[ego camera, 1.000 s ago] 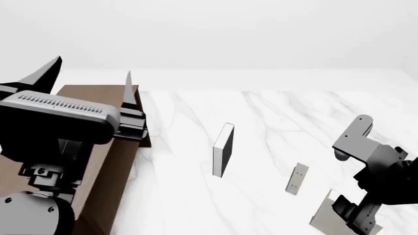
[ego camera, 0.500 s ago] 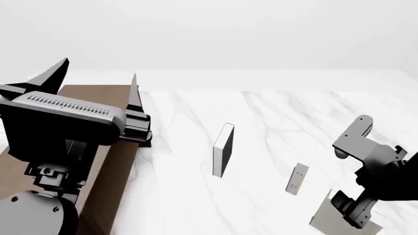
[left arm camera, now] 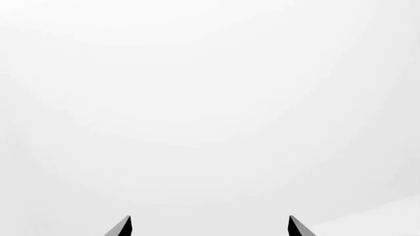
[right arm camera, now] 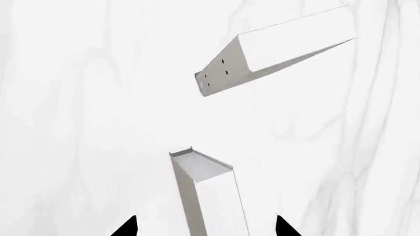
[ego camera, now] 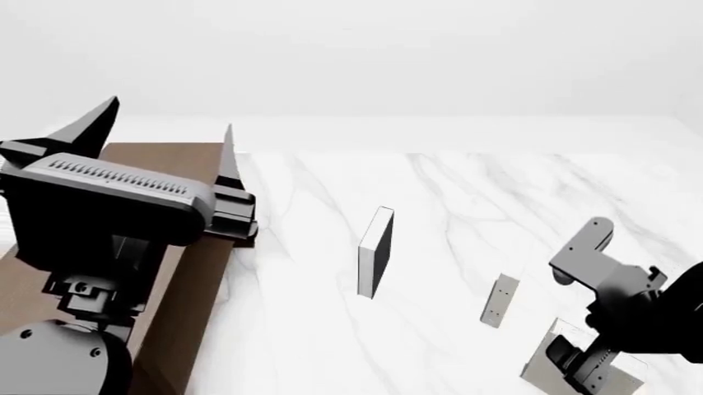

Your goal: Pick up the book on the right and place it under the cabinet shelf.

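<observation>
The pale grey book (ego camera: 542,367) stands on edge on the marble table at the near right. In the right wrist view the book (right arm camera: 213,196) sits between my two fingertips. My right gripper (right arm camera: 206,227) is open, straddles the book's top edge and shows low at the right of the head view (ego camera: 579,367). The dark brown cabinet (ego camera: 193,296) stands at the left, mostly hidden by my left arm. My left gripper (ego camera: 170,118) is open and empty, raised above the cabinet. In the left wrist view the left gripper (left arm camera: 208,226) faces only white background.
A white-paged book with a black cover (ego camera: 376,251) stands upright mid-table. A pale book with small dots on its spine (ego camera: 500,299) stands just left of the grey book, and also shows in the right wrist view (right arm camera: 276,49). The white marble table (ego camera: 472,189) stretches behind.
My right arm has lowered onto the grey book, so the gripper sits deeper around it. My left gripper has drifted slightly to the right.
</observation>
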Robot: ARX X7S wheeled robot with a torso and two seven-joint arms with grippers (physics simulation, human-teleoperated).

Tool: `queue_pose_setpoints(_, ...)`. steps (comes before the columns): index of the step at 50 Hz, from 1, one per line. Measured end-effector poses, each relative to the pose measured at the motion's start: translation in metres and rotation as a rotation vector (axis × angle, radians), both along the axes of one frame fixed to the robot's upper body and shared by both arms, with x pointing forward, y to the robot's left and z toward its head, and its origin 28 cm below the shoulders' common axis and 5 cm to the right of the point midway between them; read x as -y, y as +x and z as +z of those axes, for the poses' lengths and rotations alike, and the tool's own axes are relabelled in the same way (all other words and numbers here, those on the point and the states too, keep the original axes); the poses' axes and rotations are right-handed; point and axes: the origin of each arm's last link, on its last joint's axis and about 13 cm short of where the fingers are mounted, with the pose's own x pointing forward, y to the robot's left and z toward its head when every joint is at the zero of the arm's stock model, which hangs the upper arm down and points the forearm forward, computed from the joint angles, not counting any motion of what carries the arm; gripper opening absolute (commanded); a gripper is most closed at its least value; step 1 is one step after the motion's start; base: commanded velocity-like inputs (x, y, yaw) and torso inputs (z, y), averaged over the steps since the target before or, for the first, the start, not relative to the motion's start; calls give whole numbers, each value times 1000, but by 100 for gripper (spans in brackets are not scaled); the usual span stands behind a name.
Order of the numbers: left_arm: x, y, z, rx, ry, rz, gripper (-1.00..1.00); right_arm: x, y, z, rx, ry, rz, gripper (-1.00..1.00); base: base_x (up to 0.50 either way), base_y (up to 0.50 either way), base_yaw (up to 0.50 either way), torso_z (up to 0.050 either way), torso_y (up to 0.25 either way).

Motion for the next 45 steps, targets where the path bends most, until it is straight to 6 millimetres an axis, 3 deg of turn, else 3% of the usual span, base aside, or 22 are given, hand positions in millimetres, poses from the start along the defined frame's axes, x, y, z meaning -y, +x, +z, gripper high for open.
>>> queue_pose_setpoints(45,3,1,2,2,11,-26,100,9,3,-38,9,-26,-67,100,0,0,0,0,0)
